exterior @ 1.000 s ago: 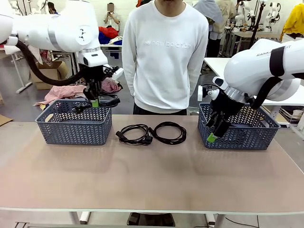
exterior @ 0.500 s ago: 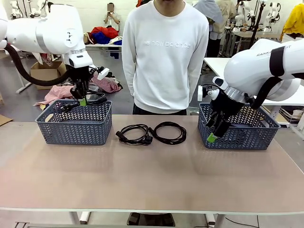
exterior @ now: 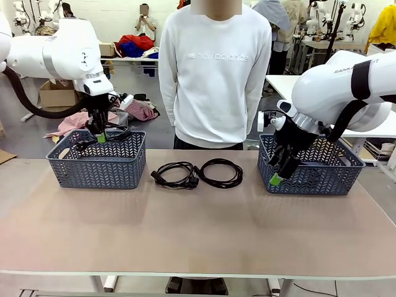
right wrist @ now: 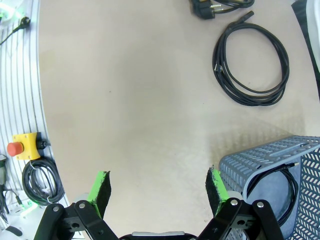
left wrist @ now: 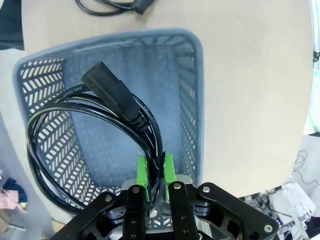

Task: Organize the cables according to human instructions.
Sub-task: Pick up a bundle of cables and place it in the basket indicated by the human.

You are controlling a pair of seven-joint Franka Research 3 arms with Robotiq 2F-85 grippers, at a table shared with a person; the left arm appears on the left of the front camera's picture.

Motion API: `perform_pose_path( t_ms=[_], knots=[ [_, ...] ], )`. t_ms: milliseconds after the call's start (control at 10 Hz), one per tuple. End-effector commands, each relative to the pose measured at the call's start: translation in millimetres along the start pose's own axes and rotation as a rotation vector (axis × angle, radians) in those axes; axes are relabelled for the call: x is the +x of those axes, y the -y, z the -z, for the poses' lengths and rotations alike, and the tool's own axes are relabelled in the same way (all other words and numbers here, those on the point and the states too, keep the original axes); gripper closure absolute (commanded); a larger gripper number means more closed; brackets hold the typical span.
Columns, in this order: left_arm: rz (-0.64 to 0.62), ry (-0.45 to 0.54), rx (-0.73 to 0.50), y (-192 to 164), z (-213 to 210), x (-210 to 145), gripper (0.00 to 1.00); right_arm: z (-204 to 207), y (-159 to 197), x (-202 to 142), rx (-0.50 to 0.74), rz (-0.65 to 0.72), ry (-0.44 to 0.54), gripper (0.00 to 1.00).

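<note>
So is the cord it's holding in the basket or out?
Not dropped in: the left gripper is shut on the cable, whose loop dangles over the basket. Whether it dips below the rim, cannot tell.

L arm (exterior: pixel 55 49) comes in high from the left, wrist bent straight down. L hand (exterior: pixel 99 137) points vertically, pads (left wrist: pixel 143 172) pinched tight on a cable (left wrist: pixel 115 95). R arm (exterior: pixel 334 86) reaches in from the right, forearm sloping down. R hand (exterior: pixel 278 176) is tilted down-left, jaws spread wide apart.
</note>
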State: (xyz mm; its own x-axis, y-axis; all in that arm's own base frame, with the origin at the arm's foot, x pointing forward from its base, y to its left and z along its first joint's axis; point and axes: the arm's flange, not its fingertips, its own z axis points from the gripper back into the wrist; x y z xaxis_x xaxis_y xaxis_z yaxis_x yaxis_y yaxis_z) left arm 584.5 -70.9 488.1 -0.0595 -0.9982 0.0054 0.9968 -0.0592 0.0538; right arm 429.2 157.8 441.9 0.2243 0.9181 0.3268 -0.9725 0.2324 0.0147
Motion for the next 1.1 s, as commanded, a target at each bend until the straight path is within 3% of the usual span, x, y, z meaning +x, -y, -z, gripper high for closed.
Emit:
perform_pose_path(
  t_ms=[0,200,300,1000],
  knots=[
    [0.007,-0.006,0.021,-2.0,2.3,-4.3,0.85,-2.5,2.2,3.2,-0.007,-0.002,0.002,0.00],
    [0.009,-0.001,0.021,-3.9,6.9,-5.9,0.85,-2.5,2.2,3.2,-0.007,-0.002,0.002,0.00],
    [0.011,0.001,0.013,-4.8,8.7,-6.5,0.79,-2.5,2.2,3.2,-0.007,-0.002,0.002,0.00],
    [-0.011,0.049,-0.034,-10.7,0.5,-8.8,0.08,-2.5,2.2,3.2,-0.007,-0.002,0.002,0.00]
  ],
)
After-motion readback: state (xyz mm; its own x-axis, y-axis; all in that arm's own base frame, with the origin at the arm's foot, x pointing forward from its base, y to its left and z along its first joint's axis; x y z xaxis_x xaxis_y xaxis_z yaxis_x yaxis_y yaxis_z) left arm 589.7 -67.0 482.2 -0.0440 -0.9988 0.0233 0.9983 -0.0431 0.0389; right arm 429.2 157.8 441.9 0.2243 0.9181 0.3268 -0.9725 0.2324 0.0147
